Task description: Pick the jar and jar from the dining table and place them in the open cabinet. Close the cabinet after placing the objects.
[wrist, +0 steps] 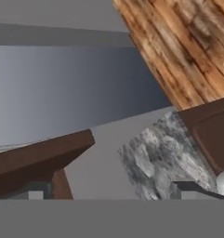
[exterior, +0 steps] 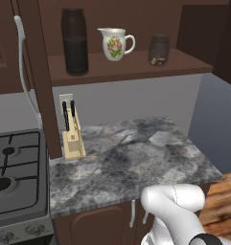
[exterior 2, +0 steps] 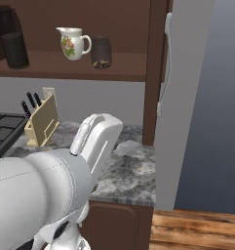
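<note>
1. Both jars stand on the cabinet shelf (exterior: 136, 72): the tall jar (exterior: 75, 42) left of the white jug (exterior: 115, 43), the short jar (exterior: 158, 50) right of it.
2. The hand (wrist: 111, 190) is wide and empty.
3. Closing is probably next: reach the door handle (exterior 2: 165, 63) right of the jug.

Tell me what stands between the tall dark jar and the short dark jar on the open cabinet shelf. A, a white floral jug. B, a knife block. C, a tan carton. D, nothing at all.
A: on the cabinet shelf the white floral jug stands between the tall dark jar and the short dark jar; the knife block sits down on the counter.
</note>
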